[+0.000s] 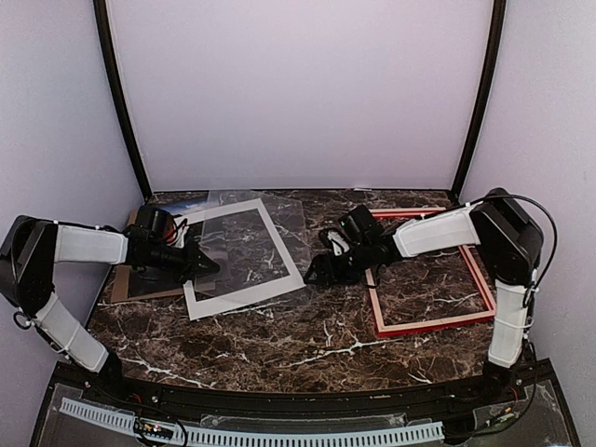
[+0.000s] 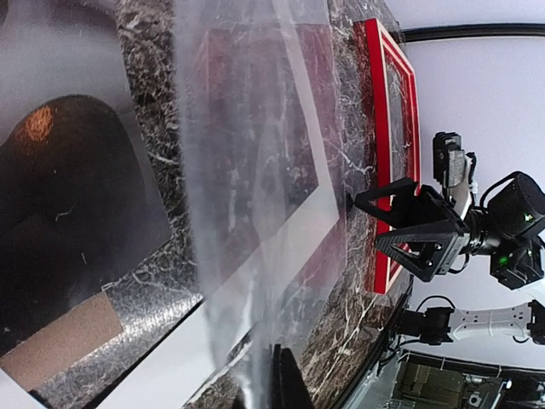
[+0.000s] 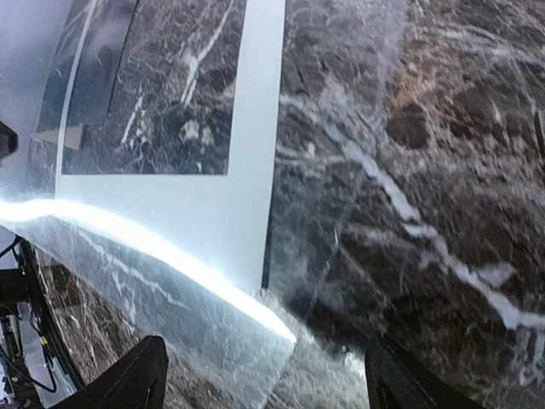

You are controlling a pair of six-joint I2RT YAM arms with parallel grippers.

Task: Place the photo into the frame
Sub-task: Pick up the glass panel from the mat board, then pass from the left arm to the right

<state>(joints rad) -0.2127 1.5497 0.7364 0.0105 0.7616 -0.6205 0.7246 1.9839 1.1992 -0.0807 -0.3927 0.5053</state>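
The photo, dark with an orange glow, lies at the left on a brown backing board, partly hidden by my left arm in the top view. The red frame lies flat at the right, seen on edge as the frame in the left wrist view. My left gripper is shut on the edge of a clear sheet, which lies over the white mat. My right gripper is open, with the sheet's near corner between its fingers.
The white mat lies between the two grippers on the dark marble table. My right arm reaches across the frame's left side. White walls close off the back and both sides.
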